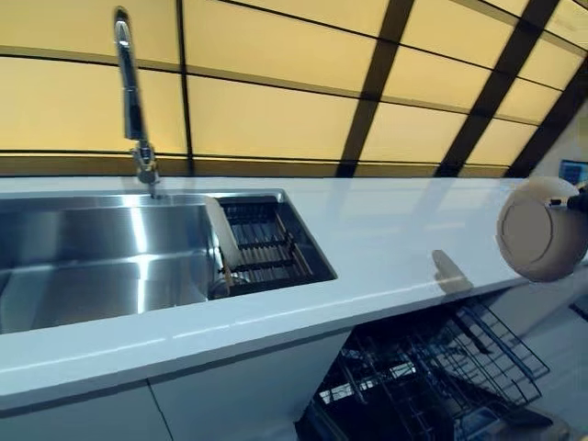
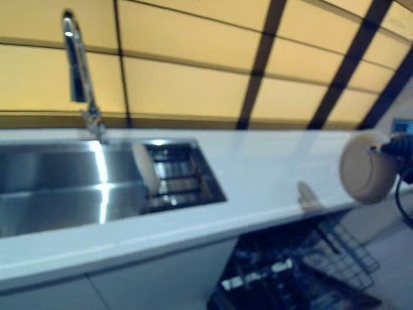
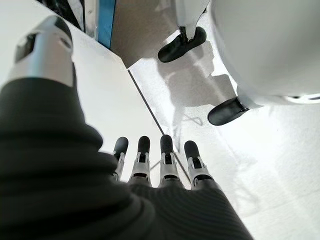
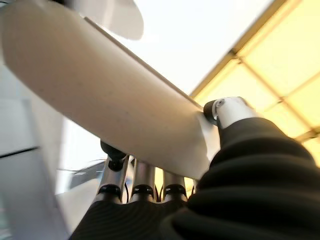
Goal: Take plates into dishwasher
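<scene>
My right hand (image 4: 150, 185) is shut on a beige plate (image 1: 542, 230), thumb on one face and fingers on the other. It holds the plate on edge in the air by the counter's front edge, above the open dishwasher rack (image 1: 441, 367). The plate also shows in the right eye view (image 2: 366, 168) and the right wrist view (image 4: 100, 95). A second pale plate (image 1: 221, 231) stands on edge in the dark rack (image 1: 271, 243) at the right side of the sink. My left hand (image 3: 155, 165) hangs low with straight fingers, holding nothing, pointing at the floor.
A steel sink (image 1: 101, 257) with a tall tap (image 1: 133, 101) is set in the white counter (image 1: 395, 239). White cabinet fronts (image 1: 211, 395) run below. A yellow panelled wall (image 1: 276, 92) with dark bars stands behind the counter.
</scene>
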Robot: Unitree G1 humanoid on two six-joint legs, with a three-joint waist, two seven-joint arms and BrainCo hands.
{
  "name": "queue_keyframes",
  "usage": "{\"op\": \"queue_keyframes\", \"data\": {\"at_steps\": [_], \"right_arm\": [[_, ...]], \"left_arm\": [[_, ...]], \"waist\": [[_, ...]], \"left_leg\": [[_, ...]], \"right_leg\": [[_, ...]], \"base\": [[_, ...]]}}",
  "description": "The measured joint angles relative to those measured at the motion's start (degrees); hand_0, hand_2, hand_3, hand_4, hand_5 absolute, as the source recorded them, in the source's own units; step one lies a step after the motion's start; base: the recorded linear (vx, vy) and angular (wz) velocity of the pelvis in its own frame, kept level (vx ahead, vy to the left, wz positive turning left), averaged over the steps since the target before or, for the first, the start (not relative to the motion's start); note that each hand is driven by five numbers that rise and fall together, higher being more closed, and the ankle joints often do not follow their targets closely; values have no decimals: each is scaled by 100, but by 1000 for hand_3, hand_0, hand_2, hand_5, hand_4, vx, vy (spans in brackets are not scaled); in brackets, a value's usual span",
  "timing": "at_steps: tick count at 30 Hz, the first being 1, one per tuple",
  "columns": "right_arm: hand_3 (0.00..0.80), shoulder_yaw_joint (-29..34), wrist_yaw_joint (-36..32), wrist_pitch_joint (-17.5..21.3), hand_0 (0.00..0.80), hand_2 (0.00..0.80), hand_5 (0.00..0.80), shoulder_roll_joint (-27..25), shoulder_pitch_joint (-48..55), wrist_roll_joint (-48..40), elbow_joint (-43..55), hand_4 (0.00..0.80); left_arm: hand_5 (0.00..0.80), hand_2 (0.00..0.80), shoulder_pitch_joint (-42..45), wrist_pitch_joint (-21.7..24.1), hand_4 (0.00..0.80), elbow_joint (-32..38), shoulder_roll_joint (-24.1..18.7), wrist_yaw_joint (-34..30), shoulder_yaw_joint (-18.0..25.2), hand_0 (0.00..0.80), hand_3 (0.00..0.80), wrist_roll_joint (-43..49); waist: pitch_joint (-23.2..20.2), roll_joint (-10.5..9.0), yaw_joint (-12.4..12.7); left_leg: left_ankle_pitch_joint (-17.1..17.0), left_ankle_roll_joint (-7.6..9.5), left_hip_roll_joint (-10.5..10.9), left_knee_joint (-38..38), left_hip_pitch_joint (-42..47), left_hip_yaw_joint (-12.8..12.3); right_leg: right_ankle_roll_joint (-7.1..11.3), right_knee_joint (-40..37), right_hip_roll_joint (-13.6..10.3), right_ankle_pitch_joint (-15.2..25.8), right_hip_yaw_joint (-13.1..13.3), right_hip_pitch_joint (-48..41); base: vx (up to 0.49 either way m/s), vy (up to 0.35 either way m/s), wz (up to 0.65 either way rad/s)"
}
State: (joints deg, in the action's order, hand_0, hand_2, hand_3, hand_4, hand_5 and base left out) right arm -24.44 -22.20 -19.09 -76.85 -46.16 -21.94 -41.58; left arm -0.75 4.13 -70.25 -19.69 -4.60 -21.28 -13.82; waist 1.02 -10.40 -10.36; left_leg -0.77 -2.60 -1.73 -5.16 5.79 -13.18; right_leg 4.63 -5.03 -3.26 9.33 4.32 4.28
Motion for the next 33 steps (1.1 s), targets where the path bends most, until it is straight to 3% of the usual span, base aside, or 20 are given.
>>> {"op": "queue_keyframes", "data": {"at_steps": [2, 10, 15, 22, 33], "right_arm": [[800, 653, -46, 77, 800, 800, 800, -49, 753, -6, 267, 800], [800, 1587, -159, 307, 800, 800, 800, -59, 2145, 158, 464, 800], [800, 2129, -436, 449, 800, 800, 800, -54, 2863, 385, 888, 800], [800, 2206, -403, 716, 800, 800, 800, 35, 3293, 939, 1420, 800], [800, 2195, -232, 1114, 800, 800, 800, 719, 3559, 1761, 2598, 800]], "left_arm": [[0, 0, -21, -5, 0, 2, 4, -2, 2, 0, 0, 75], [0, 0, -134, -13, 0, 15, 14, -7, 3, 0, 0, 182], [0, 0, -207, -18, 0, 83, 48, -48, 5, 0, 0, 187], [0, 0, -218, 4, 0, 170, 128, -62, 4, 0, 0, 198], [0, 0, -220, 27, 0, 361, 167, -71, 11, 0, 0, 412]], "waist": [[13, 68, -72], [166, 331, -411], [263, 478, -599], [393, 636, -606], [680, 979, -584]], "left_leg": [[38, -8, -15, -4, 64, -98], [169, 0, -15, -9, 150, -398], [178, 3, -3, -7, 152, -434], [197, 8, -4, -11, 144, -434], [185, 18, 12, -7, -3, -375]], "right_leg": [[1, 2, 31, 5, 99, -6], [22, -3, 22, 18, 177, 56], [15, 1, 34, 47, 269, 97], [13, -4, 34, 45, 298, 113], [-14, -6, 13, 52, 262, 238]], "base": [[-4, -12, -23], [-7, -20, -21], [0, -32, -8], [-17, -54, -3], [-46, -19, 3]]}}
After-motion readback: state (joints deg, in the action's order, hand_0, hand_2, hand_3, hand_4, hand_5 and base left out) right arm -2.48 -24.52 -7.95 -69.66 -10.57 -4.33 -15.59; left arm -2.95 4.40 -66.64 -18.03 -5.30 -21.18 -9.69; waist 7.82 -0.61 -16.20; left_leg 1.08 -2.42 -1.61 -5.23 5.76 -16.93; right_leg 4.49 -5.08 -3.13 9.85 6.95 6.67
